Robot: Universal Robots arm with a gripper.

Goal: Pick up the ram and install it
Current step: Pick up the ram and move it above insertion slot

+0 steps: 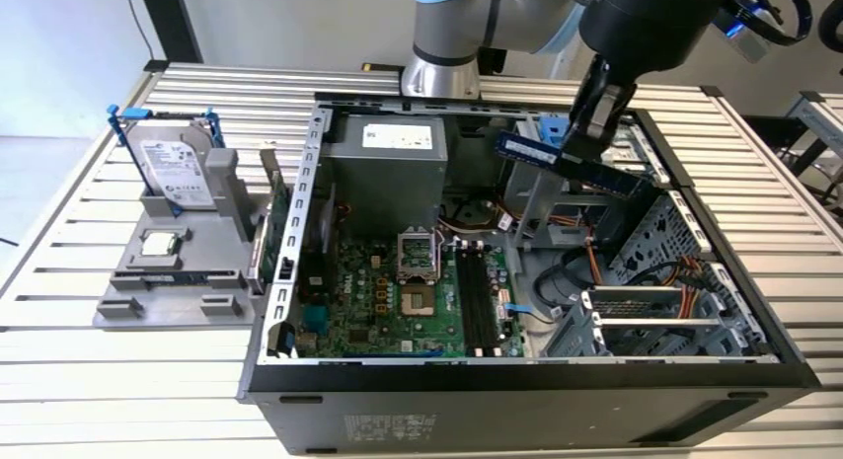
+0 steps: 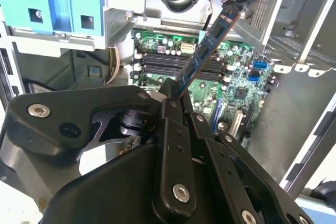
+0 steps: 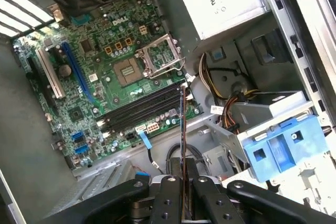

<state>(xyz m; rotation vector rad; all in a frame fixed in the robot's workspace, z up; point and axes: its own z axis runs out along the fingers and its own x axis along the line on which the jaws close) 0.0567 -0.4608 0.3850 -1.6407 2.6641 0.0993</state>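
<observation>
Clamped narrow on the ram (image 1: pixel 619 179): the end effector (image 1: pixel 583 148), in the air over the open computer case (image 1: pixel 527 410), toward its far corner on the exterior view's right. Ram tilted, above the drive bays. Open room below over the motherboard (image 1: pixel 382 291); memory slots (image 1: pixel 477 301) well apart from the ram. Near the table (image 1: pixel 79 380) edge on the exterior view's left, a grey holder (image 1: pixel 172 281) with the hard drive (image 1: pixel 178 168). In the first wrist view, the ram (image 3: pixel 182 124) edge-on over the slots (image 3: pixel 142 108). In the second wrist view, its broad face and a blue bracket (image 2: pixel 52 6).
</observation>
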